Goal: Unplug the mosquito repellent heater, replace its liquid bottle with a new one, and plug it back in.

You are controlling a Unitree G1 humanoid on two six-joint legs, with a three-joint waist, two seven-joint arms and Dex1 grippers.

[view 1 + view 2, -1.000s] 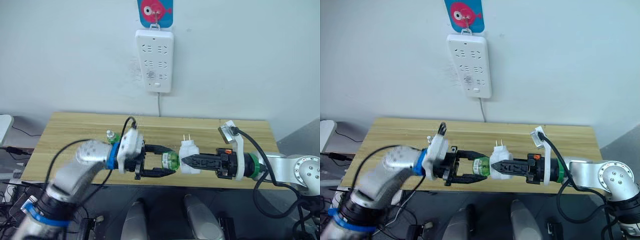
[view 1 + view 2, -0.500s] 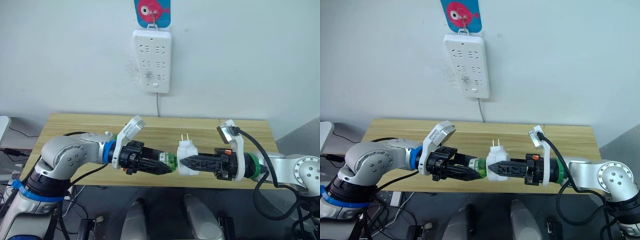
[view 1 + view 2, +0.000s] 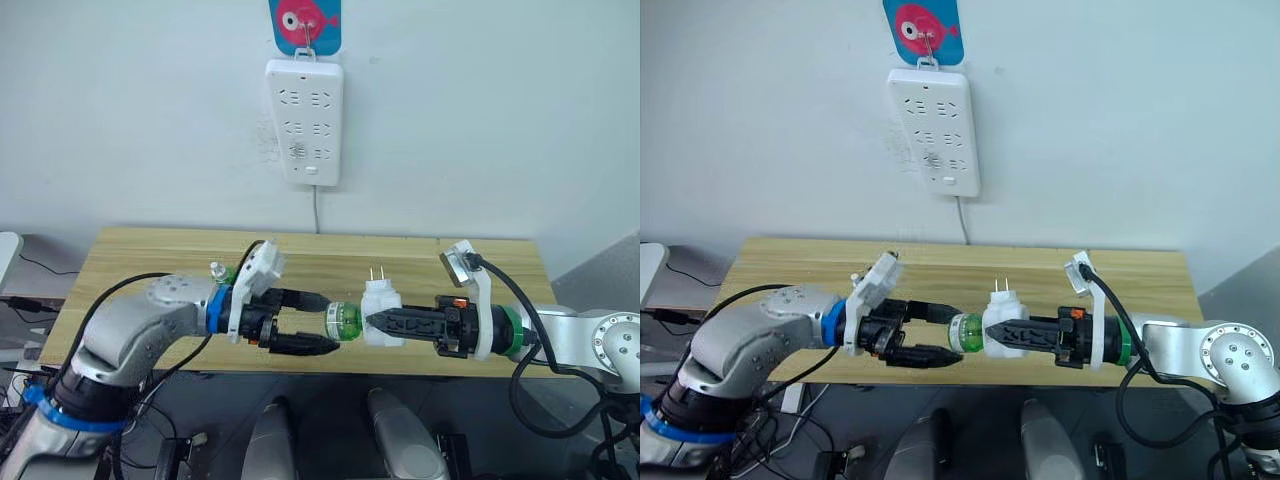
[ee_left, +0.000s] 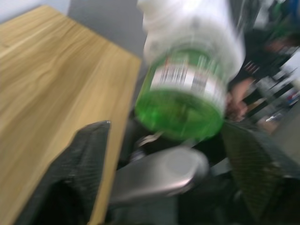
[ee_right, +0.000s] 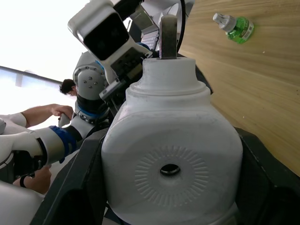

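Observation:
The white mosquito repellent heater (image 3: 380, 312) hangs over the table's front edge, prongs up, with my right gripper (image 3: 373, 321) shut on it from the right. Its liquid bottle (image 3: 342, 322), translucent green, sticks out of the heater's left side, neck hidden inside. My left gripper (image 3: 326, 322) is open, its two black fingers (image 4: 70, 173) spread to either side of the bottle's base without touching it. The new one (image 5: 233, 27), green with a white cap, stands on the table behind my left wrist (image 3: 222, 272).
A long white power strip (image 3: 304, 120) hangs on the wall above the wooden table (image 3: 150, 260), its cord dropping behind the far edge. A person's hand (image 5: 56, 110) shows at the side in the right wrist view.
My left gripper, shut on the green bottle half a second ago, has opened and its wrist has turned back. The heater and the right gripper have stayed put.

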